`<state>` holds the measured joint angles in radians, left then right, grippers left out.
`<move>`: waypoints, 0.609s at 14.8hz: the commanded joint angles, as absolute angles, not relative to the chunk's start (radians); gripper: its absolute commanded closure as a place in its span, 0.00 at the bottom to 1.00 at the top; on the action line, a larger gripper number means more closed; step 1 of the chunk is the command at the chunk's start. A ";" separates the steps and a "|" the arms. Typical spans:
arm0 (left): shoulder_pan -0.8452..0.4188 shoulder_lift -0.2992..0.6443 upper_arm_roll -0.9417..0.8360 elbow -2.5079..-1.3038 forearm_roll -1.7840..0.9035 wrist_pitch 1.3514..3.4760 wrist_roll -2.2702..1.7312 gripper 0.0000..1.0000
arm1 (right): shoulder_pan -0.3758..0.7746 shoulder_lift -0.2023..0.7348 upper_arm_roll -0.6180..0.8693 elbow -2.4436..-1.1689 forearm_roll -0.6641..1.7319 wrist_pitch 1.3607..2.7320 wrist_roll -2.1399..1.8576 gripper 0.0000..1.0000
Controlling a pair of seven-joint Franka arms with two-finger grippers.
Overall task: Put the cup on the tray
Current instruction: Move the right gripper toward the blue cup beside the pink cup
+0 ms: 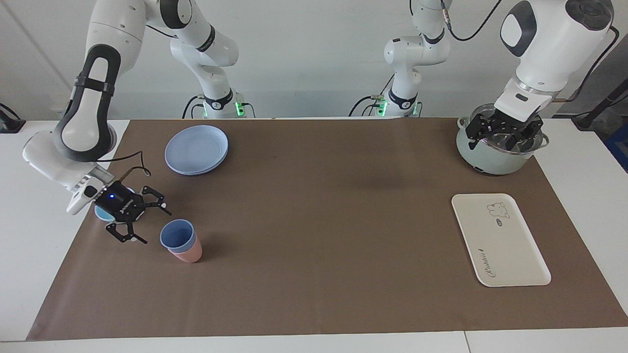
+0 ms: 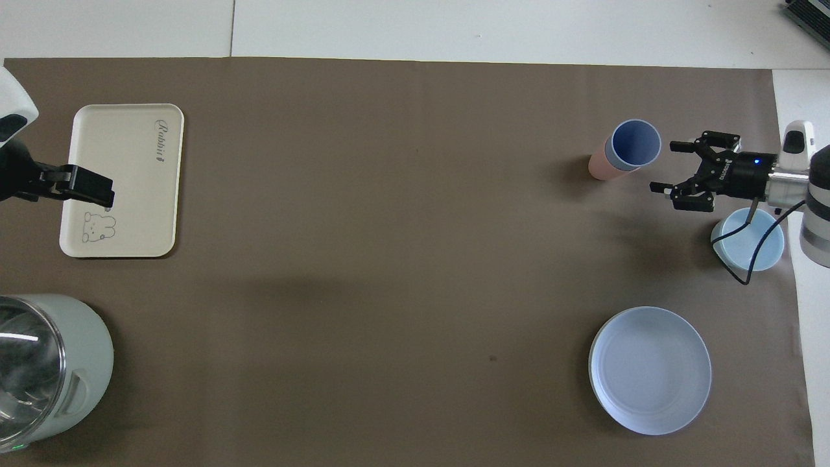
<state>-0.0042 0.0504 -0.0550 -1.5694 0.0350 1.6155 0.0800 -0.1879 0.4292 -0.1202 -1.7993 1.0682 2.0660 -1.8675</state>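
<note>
A robotics lab: Franka arms [image 1: 88, 98] over a paper-covered table [image 1: 314, 274].

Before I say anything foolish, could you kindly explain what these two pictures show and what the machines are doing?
These are two robot arms at a table covered in brown paper. One picture faces them from across the table; the other looks down from above their own end.

The right gripper hangs low beside the cup, a blue tumbler nested inside a pink cup. Its fingers are open and hold nothing. The left gripper waits, open and empty, off to one side of a pale green pot.

Also on the table: the tray, cream-white, toward the left arm's end and bare; a light-blue bowl partly hidden under the right arm; and round blue plates nearer to the robots.
</note>
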 commanded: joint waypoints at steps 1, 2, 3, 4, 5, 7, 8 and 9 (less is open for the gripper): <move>0.005 0.020 -0.060 -1.605 0.052 1.626 0.089 0.00 | -0.198 0.462 -0.104 -1.772 1.129 2.039 -1.888 0.00; 0.005 0.020 -0.060 -1.605 0.052 1.626 0.089 0.00 | -0.198 0.465 -0.094 -1.772 1.159 2.040 -1.905 0.00; 0.005 0.020 -0.060 -1.605 0.052 1.626 0.089 0.00 | -0.196 0.477 -0.094 -1.772 1.184 2.042 -1.925 0.00; 0.005 0.020 -0.060 -1.605 0.052 1.626 0.089 0.00 | -0.198 0.485 -0.094 -1.772 1.193 2.042 -1.956 0.00; 0.005 0.020 -0.060 -1.605 0.052 1.621 0.090 0.00 | -0.196 0.486 -0.094 -1.772 1.203 2.046 -1.965 0.00; 0.005 0.018 -0.060 -1.606 0.052 1.618 0.090 0.00 | -0.186 0.488 -0.094 -1.770 1.230 2.057 -1.970 0.00; 0.002 0.018 -0.061 -1.606 0.052 1.621 0.087 0.00 | -0.178 0.489 -0.094 -1.772 1.245 2.059 -1.973 0.00; -0.002 0.018 -0.061 -1.606 0.052 1.623 0.087 0.00 | -0.172 0.488 -0.094 -1.772 1.259 2.063 -1.977 0.00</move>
<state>-0.0043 0.0504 -0.0559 -1.5708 0.0350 1.6137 0.0800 -0.1807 0.4738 -0.0970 -1.7904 1.2144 2.0609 -1.9499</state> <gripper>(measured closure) 0.000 0.000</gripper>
